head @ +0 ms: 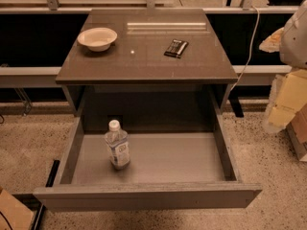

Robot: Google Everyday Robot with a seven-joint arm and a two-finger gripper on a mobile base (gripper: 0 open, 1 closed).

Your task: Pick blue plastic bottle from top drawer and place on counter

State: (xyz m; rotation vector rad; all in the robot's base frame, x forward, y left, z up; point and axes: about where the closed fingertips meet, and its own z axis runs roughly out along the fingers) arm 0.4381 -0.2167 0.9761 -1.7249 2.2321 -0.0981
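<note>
**Bottle upright in the open drawer, reach not yet begun**

The end effector is partly in view at the right edge, fully open and holding nothing. The blue plastic bottle [117, 147] stands upright on the floor of the pulled-out top drawer [172, 159], left of centre and apart from every wall. A sound grasp would likely close round the labelled body below the cap, then lift straight up past the worktop [144, 61] edge. It should be set down nearer than the bowl [97, 38] and dark packet [176, 48].
</note>
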